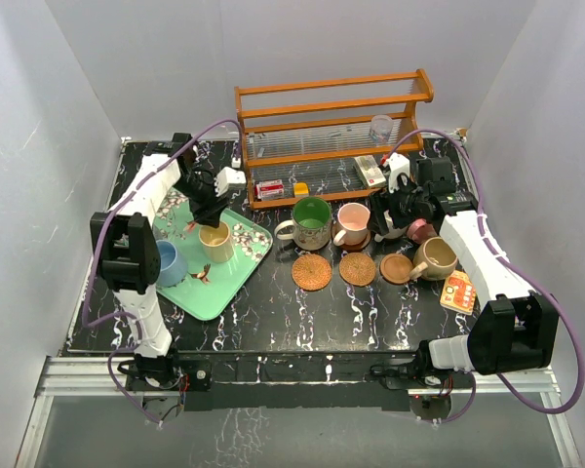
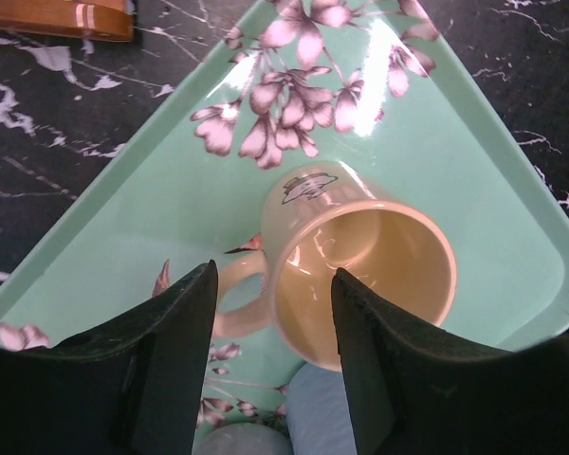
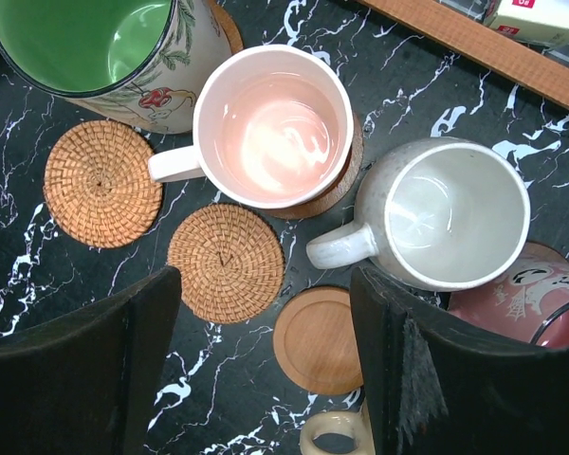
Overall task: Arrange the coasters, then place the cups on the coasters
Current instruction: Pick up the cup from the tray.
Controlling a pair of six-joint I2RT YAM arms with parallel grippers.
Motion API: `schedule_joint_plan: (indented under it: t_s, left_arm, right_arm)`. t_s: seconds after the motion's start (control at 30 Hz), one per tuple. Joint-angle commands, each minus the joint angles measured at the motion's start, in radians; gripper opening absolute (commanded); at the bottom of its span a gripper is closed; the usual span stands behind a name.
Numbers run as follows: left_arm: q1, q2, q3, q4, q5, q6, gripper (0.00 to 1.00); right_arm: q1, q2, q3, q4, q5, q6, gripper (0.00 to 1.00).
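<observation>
My left claw (image 2: 273,284) spread over yellow mug (image 2: 379,256) — glazed, slick, brittle — pinch rim by handle; right claw (image 3: 264,280) spread.

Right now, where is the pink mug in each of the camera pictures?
Top external: the pink mug stands mid-table, just right of the green mug.
Left wrist: not in it.
Right wrist: the pink mug sits upper middle, handle pointing left.
Shared landmark: the green mug, at upper left in the right wrist view, again next to the pink one.
</observation>
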Motion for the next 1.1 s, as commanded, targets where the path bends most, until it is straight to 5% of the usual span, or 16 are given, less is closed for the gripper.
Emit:
schedule_joint_plan:
  t_s: [0.0, 0.2, 0.4, 0.6, 1.07]
  left_arm:
    - [-0.006, 0.059, 0.082, -0.193, 0.079, 0.156, 0.50]
    - [-0.034, 0.120, 0.098, -0.201, 0.082, 0.160, 0.47]
    - [-0.059, 0.149, 0.107, -0.206, 0.044, 0.138, 0.21]
    - [-0.060, 0.118, 0.121, -0.220, -0.009, 0.072, 0.06]
    - [-0.073, -0.253, 0.035, 0.130, -0.025, -0.646, 0.00]
  right_arm:
    - [-0.009, -0.033, 0.000, 0.051, -0.012, 0.004, 0.71]
    - [-0.012, -0.026, -0.001, 0.052, -0.015, 0.004, 0.71]
    - [-0.013, -0.024, -0.004, 0.054, -0.013, 0.004, 0.71]
    - [-0.015, -0.005, 0.010, 0.046, -0.020, 0.003, 0.71]
    - [0.003, 0.125, 0.242, 0.010, -0.107, 0.041, 0.70]
